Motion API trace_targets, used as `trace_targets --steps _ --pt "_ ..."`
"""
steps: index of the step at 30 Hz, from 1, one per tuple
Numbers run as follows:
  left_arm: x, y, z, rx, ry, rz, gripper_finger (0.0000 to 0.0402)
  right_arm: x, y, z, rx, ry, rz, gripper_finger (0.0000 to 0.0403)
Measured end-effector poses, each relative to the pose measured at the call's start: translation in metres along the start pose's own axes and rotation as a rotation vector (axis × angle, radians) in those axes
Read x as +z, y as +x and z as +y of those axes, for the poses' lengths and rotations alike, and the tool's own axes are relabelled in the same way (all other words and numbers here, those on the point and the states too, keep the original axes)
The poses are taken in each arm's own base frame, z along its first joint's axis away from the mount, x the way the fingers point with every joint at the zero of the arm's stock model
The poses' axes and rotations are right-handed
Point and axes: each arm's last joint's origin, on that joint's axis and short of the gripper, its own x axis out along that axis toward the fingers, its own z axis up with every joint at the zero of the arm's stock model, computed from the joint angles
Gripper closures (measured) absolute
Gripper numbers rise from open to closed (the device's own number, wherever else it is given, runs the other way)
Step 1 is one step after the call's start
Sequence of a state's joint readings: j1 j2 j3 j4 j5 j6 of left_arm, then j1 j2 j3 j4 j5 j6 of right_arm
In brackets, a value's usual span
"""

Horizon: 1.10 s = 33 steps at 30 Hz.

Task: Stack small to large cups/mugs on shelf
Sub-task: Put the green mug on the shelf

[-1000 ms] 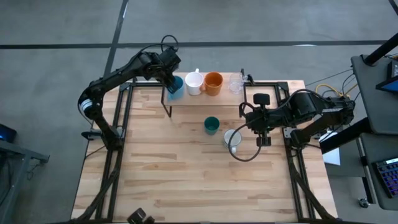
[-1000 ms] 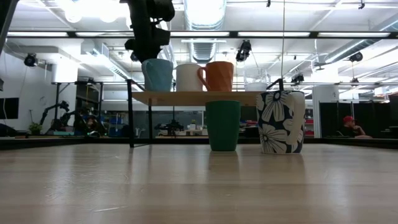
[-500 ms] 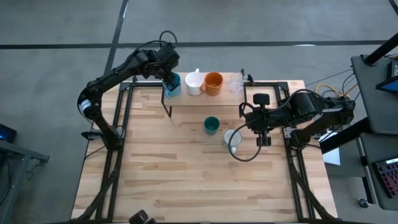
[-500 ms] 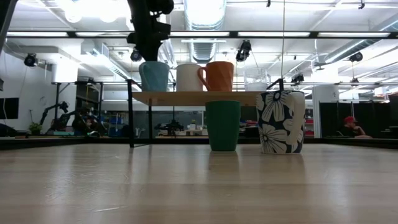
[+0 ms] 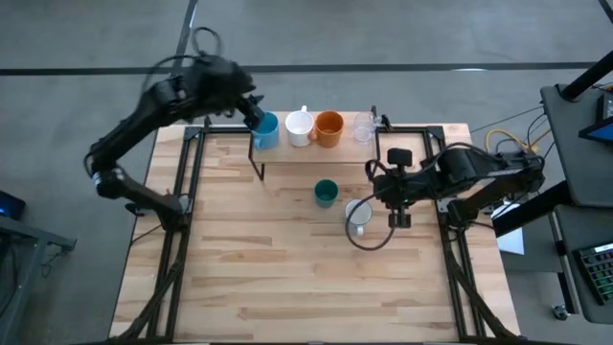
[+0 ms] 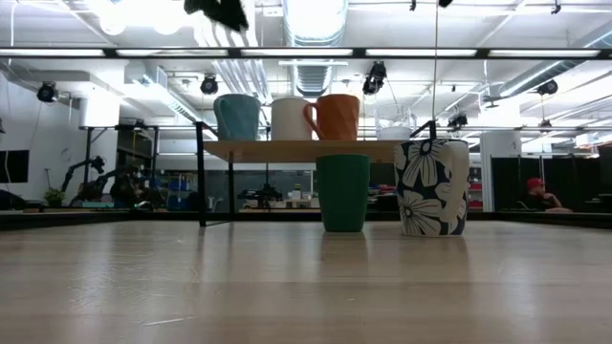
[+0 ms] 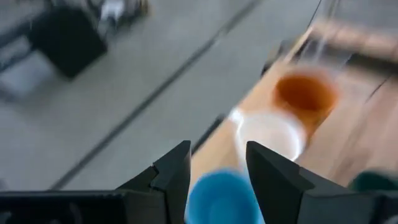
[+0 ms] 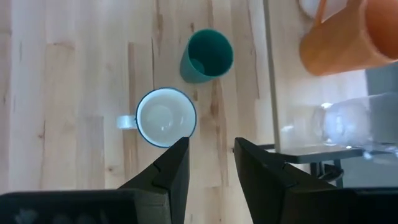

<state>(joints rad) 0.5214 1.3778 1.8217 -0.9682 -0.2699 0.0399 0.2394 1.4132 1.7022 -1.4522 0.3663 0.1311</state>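
On the shelf (image 5: pixel 316 144) stand, from left to right, a light blue cup (image 5: pixel 265 129), a white mug (image 5: pixel 299 126), an orange mug (image 5: pixel 329 127) and a clear glass (image 5: pixel 363 126). A dark teal cup (image 5: pixel 326 193) and a white flowered mug (image 5: pixel 357 215) stand on the tabletop in front of the shelf. My left gripper (image 7: pixel 217 149) is open and empty, raised above and behind the blue cup (image 7: pixel 224 199). My right gripper (image 8: pixel 211 144) is open and empty, hovering above the table to the right of the white flowered mug (image 8: pixel 165 117).
The shelf's black legs (image 5: pixel 259 163) stand on the table's far part. The glass (image 6: pixel 394 122) sits near the shelf's right end. The wide near half of the tabletop (image 5: pixel 287 278) holds nothing. The room shows beyond the table in the low view.
My left gripper has risen off the light blue cup and drawn back up and toward the far left. The cup has shifted a little to the left and now stands on the shelf's left end, beside the white mug.
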Motion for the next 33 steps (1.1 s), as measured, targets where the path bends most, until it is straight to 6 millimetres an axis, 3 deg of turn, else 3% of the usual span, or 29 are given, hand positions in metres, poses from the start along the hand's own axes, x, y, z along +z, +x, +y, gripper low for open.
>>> trace_targets --steps 7,12,17,25,29,33 --pt "0.012 -0.075 -0.001 -0.147 -0.049 -0.325 0.0260 -0.006 0.034 0.011 -0.052 0.148 0.053 0.0282" --pt "0.006 -0.108 -0.007 -0.277 -0.122 -0.394 0.0260 -0.016 0.055 0.015 -0.150 0.378 0.097 0.0282" --pt "-0.003 -0.118 -0.017 -0.383 -0.184 -0.379 0.0260 -0.016 0.072 0.018 -0.151 0.658 0.053 0.0282" --pt "-0.020 -0.111 -0.043 -0.507 -0.128 -0.293 0.0260 0.003 0.084 0.024 -0.053 0.841 -0.144 0.0282" --pt "-0.032 -0.114 -0.056 -0.606 -0.080 -0.262 0.0260 0.017 0.097 0.032 0.040 0.782 -0.257 0.0282" --pt "-0.042 -0.120 -0.063 -0.663 -0.048 -0.248 0.0260 0.025 0.119 0.045 0.143 0.588 -0.214 0.0282"
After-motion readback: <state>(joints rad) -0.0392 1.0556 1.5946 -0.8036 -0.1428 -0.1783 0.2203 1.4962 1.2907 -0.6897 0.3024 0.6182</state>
